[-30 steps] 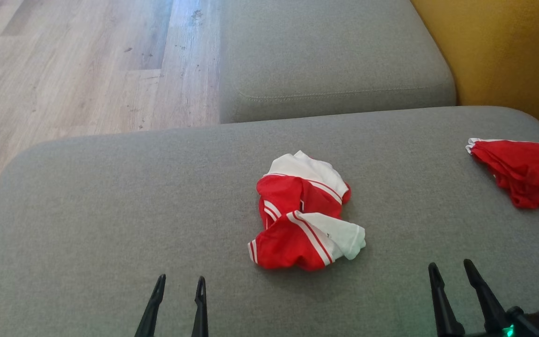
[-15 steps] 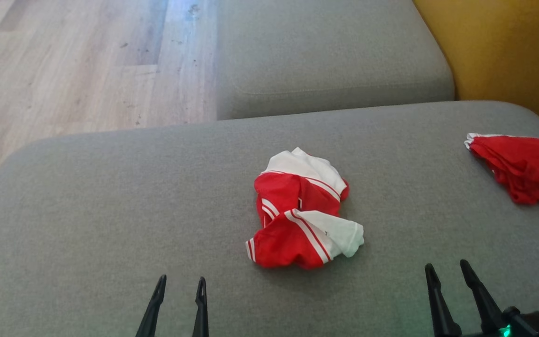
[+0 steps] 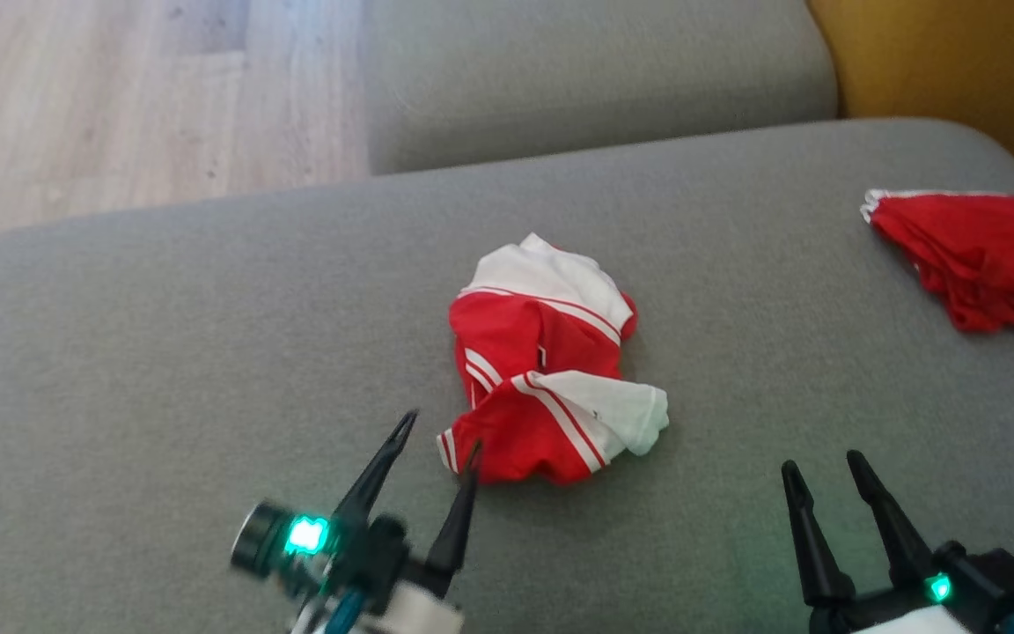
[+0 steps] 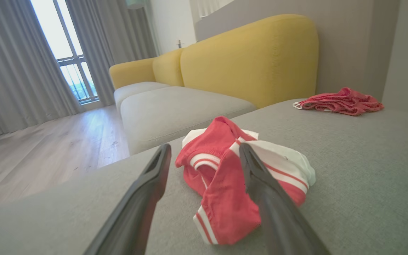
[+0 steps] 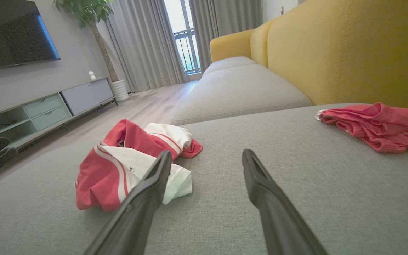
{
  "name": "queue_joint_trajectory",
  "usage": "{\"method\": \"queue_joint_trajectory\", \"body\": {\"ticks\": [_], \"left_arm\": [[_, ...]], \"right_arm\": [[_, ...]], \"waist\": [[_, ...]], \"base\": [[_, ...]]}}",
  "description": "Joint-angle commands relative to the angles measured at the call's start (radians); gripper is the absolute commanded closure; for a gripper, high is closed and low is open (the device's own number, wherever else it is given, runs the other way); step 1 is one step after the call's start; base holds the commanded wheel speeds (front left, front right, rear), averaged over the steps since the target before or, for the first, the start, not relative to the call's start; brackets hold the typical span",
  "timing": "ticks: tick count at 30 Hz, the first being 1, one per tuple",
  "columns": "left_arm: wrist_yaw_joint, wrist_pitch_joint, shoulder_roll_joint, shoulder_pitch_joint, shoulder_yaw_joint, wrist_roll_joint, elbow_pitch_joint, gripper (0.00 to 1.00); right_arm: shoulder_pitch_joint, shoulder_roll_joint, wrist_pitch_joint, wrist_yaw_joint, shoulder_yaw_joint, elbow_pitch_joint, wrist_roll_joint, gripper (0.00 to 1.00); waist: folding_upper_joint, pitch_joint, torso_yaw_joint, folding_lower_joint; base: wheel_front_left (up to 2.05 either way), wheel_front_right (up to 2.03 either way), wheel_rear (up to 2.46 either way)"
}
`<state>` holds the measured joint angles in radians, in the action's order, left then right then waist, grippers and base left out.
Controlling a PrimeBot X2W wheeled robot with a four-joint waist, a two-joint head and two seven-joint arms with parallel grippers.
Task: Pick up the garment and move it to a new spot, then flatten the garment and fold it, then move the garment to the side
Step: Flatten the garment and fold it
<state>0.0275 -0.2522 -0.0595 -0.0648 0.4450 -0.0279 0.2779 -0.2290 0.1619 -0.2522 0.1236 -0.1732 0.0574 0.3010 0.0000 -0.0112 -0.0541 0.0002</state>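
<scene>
A crumpled red and white garment (image 3: pixel 551 361) lies bunched in the middle of the grey sofa cushion (image 3: pixel 164 352). My left gripper (image 3: pixel 441 431) is open, its fingertips just at the garment's near left corner, one on each side of that edge. Seen from the left wrist, the garment (image 4: pixel 225 177) sits between and just beyond the open fingers (image 4: pixel 154 170). My right gripper (image 3: pixel 824 471) stands open at the lower right, well clear of the garment (image 5: pixel 133 159), with nothing between its fingers (image 5: pixel 257 177).
A second red cloth (image 3: pixel 969 255) lies at the cushion's right edge. Another grey cushion (image 3: pixel 586 70) sits behind, with a yellow backrest (image 3: pixel 956 62) to the right. Wooden floor (image 3: pixel 120 106) lies beyond the left edge.
The head camera has tilted down and shifted. My left gripper has moved forward and right, up to the garment's near corner. The right gripper has barely moved.
</scene>
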Motion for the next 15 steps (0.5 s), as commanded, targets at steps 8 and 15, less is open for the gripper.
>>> {"method": "queue_joint_trajectory", "body": {"ticks": [8,15], "left_arm": [[-0.036,-0.01,0.008,-0.232,0.053,-0.04,0.123,0.0],[-0.052,-0.01,0.007,-0.344,0.093,-0.054,0.259,0.0]], "right_arm": [[0.082,0.037,-0.01,0.007,-0.041,-0.032,0.019,0.0],[0.11,0.043,-0.01,0.007,-0.045,-0.032,0.027,0.0]], "waist": [[0.0,0.077,-0.061,-0.0002],[0.0,0.113,-0.087,-0.0002]], "base": [[0.0,0.0,0.0],[0.0,0.0,0.0]]}}
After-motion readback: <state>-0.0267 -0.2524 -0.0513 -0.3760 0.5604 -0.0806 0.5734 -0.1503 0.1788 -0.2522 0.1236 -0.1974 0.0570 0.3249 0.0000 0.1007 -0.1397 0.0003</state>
